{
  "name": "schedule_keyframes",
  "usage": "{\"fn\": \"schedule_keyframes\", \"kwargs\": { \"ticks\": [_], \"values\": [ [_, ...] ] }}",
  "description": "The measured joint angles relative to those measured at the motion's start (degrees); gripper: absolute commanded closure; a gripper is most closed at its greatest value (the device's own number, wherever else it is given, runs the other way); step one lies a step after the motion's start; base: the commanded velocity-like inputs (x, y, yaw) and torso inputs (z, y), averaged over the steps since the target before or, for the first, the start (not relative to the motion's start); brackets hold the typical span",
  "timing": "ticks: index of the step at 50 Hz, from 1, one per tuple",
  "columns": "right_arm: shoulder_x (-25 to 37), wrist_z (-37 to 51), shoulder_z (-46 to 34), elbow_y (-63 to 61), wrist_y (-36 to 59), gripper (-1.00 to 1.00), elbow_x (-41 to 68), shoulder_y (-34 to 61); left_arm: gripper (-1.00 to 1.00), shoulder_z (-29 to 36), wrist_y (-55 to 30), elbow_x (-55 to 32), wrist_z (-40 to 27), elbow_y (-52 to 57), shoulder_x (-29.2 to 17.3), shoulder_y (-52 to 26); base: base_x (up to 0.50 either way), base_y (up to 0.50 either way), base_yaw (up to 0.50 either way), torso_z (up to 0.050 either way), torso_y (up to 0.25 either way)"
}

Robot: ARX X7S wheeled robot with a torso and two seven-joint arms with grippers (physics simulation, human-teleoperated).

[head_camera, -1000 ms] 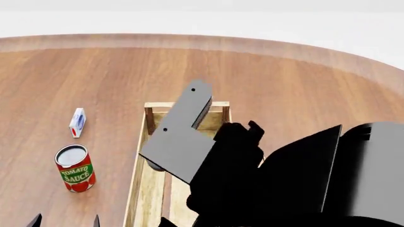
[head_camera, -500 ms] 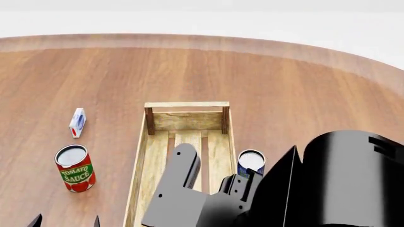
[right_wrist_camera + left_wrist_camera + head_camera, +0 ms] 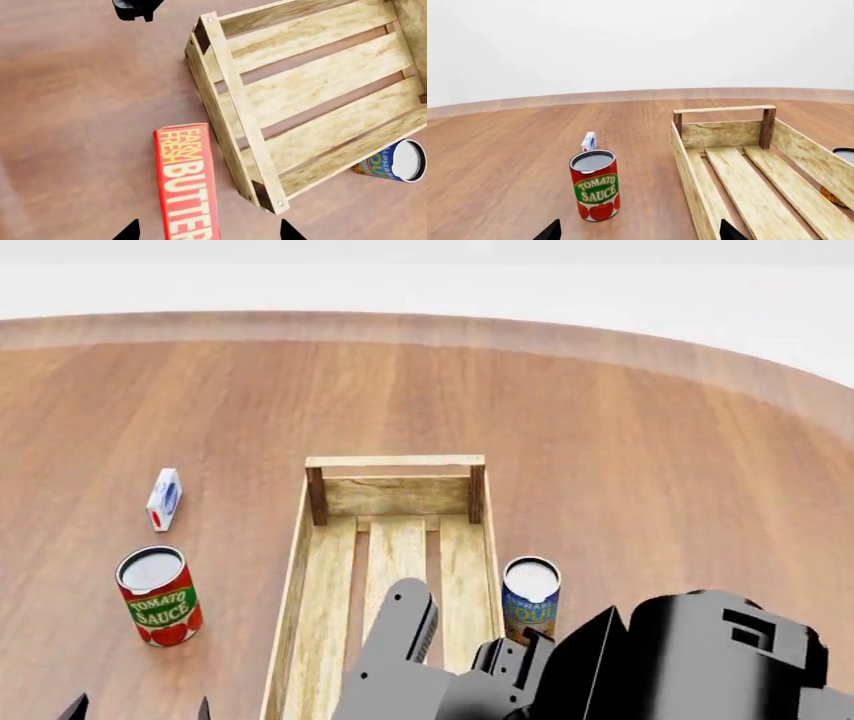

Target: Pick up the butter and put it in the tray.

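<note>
Butter lying on the table just outside the tray, with my right gripper open above it.

In the right wrist view I see the butter [image 3: 187, 182], a red carton, flat on the wooden table [image 3: 73, 125] close beside one end rail of the slatted tray [image 3: 230, 105], near its corner post but outside it. My right gripper [image 3: 208, 231] shows only two dark fingertips spread wide, one either side of the carton, holding nothing. A blue soup can [image 3: 395, 161] stands against the tray's long side. My left gripper [image 3: 639, 232] is also open and empty, low over the table, facing a tomato sauce can [image 3: 595, 185] and a small white carton [image 3: 588, 141] behind it. The tray [image 3: 320, 590] holds nothing.
</note>
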Motion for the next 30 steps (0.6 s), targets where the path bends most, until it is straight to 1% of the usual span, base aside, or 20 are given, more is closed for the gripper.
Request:
{"fn": "schedule_keyframes", "kwargs": {
  "ticks": [12,30],
  "values": [
    [0.0,-3.9,-3.6,3.1,-5.2,-1.00,-6.3,-3.7,-1.00,0.2,0.0,-0.3,-0.2,0.3,-0.4,0.2,0.00,0.00,0.00,0.000,0.000],
    [0.1,-7.4,-6.6,7.2,-10.9,-1.00,-11.2,-8.2,-1.00,0.5,-0.3,-0.9,-0.6,1.1,-1.1,0.5,0.00,0.00,0.00,0.000,0.000]
  ]
}}
